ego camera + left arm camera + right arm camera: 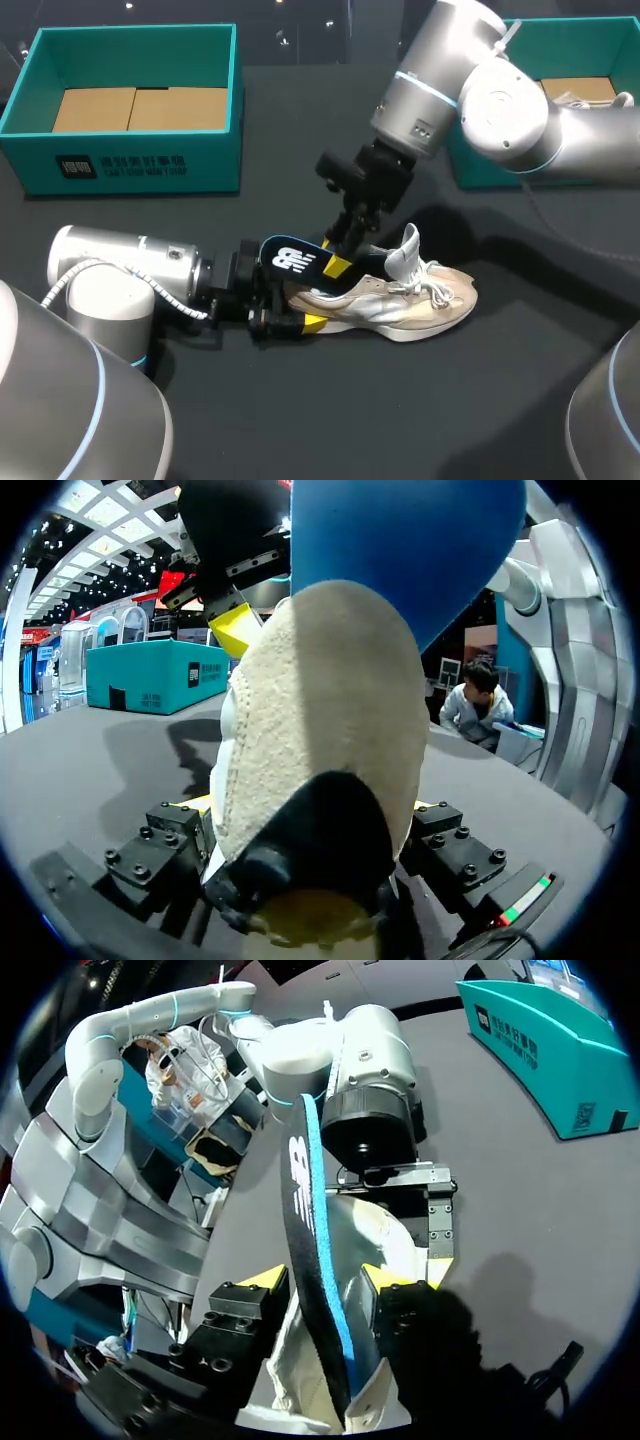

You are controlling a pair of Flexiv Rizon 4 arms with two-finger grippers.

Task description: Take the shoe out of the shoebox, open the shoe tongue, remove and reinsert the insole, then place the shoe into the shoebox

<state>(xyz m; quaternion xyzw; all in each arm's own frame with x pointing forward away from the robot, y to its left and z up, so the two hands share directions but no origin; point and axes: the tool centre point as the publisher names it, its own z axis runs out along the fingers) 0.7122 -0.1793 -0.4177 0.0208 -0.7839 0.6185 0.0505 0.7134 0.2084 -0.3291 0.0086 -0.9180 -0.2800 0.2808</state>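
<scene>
Gripping the shoe [400, 305] by the heel with the left hand [293, 303], closed on it from two sides, a little toward 8 o'clock from the middle of the table [420, 420]. Holding the shoe down on the table, with the toe toward 3 o'clock and the heel toward 9 o'clock. Closing on the insole [290, 260] with the right hand [335, 262], still open around it just above the shoe opening. Seeing the insole partly out of the shoe, tilted up toward 10 o'clock; cannot tell how deep the front end sits inside. Showing the white tongue [408, 250] pulled upright, at 11 o'clock from the laces [435, 285]. From the left wrist, looking straight at the pale heel between the own fingers, with the blue insole rising above it. From the right wrist, looking along the thin dark insole, edge-on between the two yellow tips, with the left hand ahead at the heel. Leaving one teal box [150, 160] open at 11 o'clock, well apart from the shoe, with brown cardboard [140, 108] inside. Leaving the other box [580, 35] at 2 o'clock, partly hidden behind the right arm.
</scene>
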